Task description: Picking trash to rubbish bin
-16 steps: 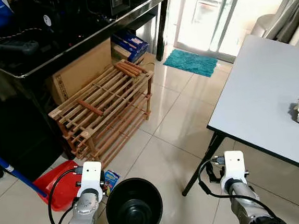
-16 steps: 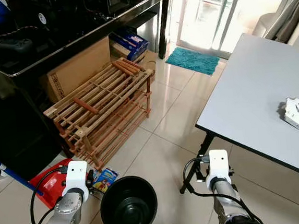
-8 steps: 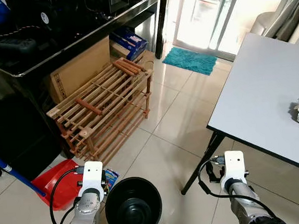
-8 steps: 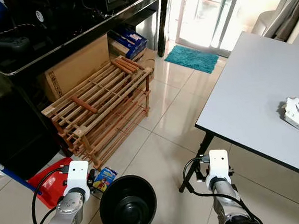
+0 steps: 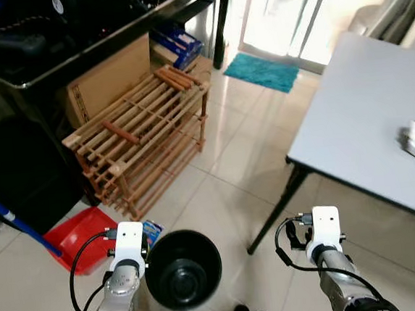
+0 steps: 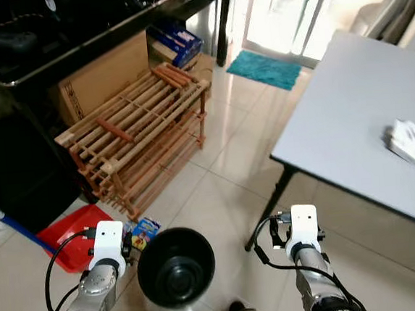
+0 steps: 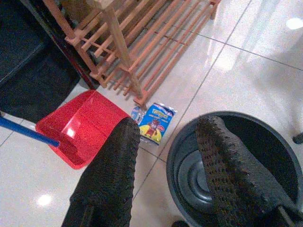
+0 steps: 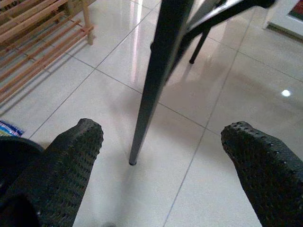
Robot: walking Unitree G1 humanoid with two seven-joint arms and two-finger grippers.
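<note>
A blue and yellow snack packet [image 7: 156, 122] lies on the floor tiles between the red dustpan [image 7: 80, 127] and the round black bin [image 5: 182, 268]. My left gripper [image 7: 169, 125] hangs open above the floor, one finger over the dustpan's edge, the other over the bin's rim [image 7: 189, 137]. The right gripper [image 8: 163, 130] is open too, low beside the grey table's black leg [image 8: 156, 80], with nothing between its fingers. A crumpled white packet [image 6: 410, 143] rests on the grey table [image 5: 356, 113] at the right.
A wooden slatted shoe rack [image 5: 140, 132] stands ahead on the left, with a cardboard box [image 5: 106, 80] under a black desk behind it. A blue broom handle [image 5: 18, 230] slants over the dustpan. A teal mat [image 5: 264, 72] lies by the glass door.
The camera has tipped down and the whole scene has shifted a little; my feet now show at the bottom edge. Both arms have moved a little; the bin keeps its place.
</note>
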